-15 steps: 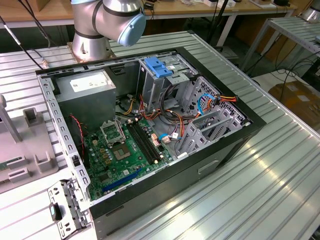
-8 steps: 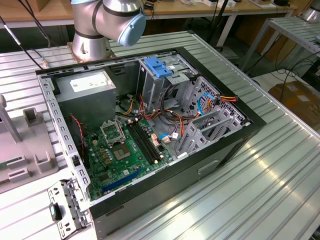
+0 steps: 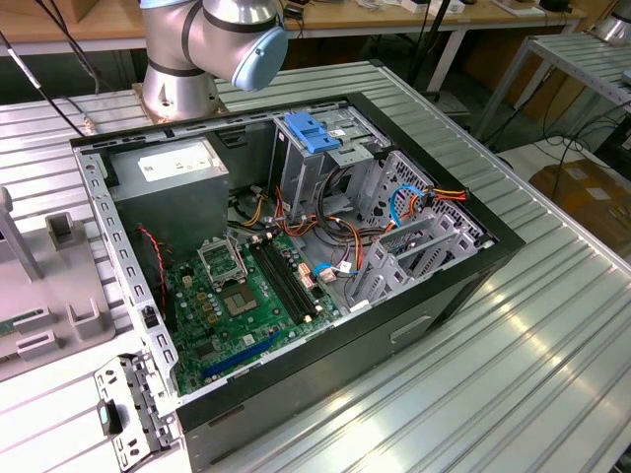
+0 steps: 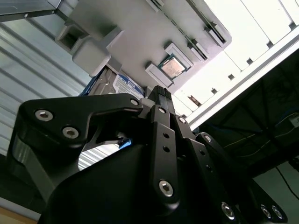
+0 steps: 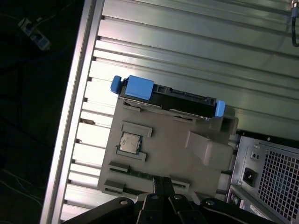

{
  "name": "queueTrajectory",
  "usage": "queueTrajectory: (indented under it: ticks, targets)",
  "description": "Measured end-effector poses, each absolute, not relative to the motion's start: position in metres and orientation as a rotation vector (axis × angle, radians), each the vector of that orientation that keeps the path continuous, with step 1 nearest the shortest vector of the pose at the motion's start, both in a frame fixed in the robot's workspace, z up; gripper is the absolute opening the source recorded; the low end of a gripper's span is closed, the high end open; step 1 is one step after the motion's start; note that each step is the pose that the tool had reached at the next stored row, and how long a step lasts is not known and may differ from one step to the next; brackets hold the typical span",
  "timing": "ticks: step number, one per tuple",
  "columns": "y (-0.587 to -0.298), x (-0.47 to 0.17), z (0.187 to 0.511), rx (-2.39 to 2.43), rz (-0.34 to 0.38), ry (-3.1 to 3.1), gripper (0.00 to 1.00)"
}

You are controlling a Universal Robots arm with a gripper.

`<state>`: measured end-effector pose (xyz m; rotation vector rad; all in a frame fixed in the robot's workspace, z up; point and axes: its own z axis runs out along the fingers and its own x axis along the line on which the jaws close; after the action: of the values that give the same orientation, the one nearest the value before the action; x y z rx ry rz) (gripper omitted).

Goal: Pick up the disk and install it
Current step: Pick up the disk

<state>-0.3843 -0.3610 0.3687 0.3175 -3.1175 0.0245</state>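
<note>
The disk (image 5: 182, 96) is a dark slab in a bright blue carrier, lying along one edge of a grey fixture tray (image 5: 163, 140); in the second wrist view the disk (image 4: 122, 84) shows a white label and a blue rim. My gripper (image 5: 162, 183) hovers above the tray's middle, less than a tray-width short of the disk. Its two fingers sit close together, shut with nothing between them. In the second wrist view the gripper (image 4: 160, 91) points toward the tray near the disk. The open computer case (image 3: 118, 246) lies on the ribbed metal table.
A processor chip (image 5: 130, 142) sits in the grey tray. Inside the case are a blue bracket (image 3: 311, 133), a power supply (image 3: 173, 177), a green motherboard (image 3: 232, 305) and loose cables. The arm's base (image 3: 182, 84) stands behind the case.
</note>
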Motion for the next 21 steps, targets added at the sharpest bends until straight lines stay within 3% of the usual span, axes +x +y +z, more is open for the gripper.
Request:
queueTrajectory:
  ticks: [21]
  targets:
    - [-0.3611,-0.3843,0.3687,0.41,0.024,-3.107,0.11]
